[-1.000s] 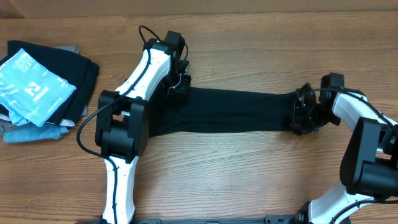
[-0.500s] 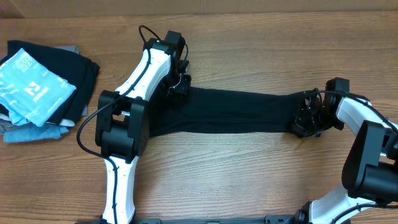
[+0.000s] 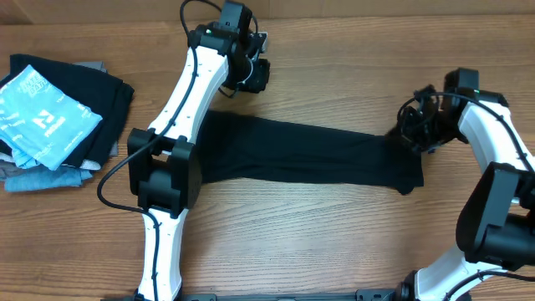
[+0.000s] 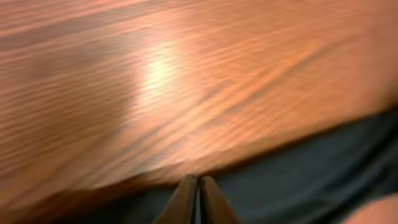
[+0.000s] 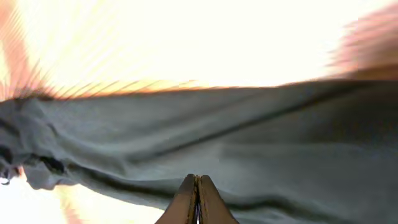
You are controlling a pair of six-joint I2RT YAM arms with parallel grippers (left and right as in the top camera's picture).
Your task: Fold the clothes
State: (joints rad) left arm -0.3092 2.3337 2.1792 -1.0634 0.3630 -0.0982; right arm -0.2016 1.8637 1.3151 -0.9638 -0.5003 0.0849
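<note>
The clothes, a black T-shirt (image 3: 309, 150), lie as a long folded band across the middle of the wooden table. My left gripper (image 3: 255, 75) is shut and hovers beyond the band's far left corner, off the fabric. In the left wrist view its tips (image 4: 198, 179) meet with nothing between them, and the T-shirt (image 4: 298, 174) lies just past them. My right gripper (image 3: 411, 130) is shut at the band's far right corner. Its closed tips (image 5: 197, 177) sit over the T-shirt (image 5: 249, 130), and no cloth shows between them.
A pile of other garments (image 3: 100, 100) sits at the table's left edge, topped by a light-blue one with white print (image 3: 42, 117). Both arm bases stand at the near edge, the left arm (image 3: 163, 176) overlapping the band's left end.
The left gripper has shut, let go of the T-shirt's left end and moved toward the far edge. The right gripper has moved farther back. The band's right end now lies lower and wider.
</note>
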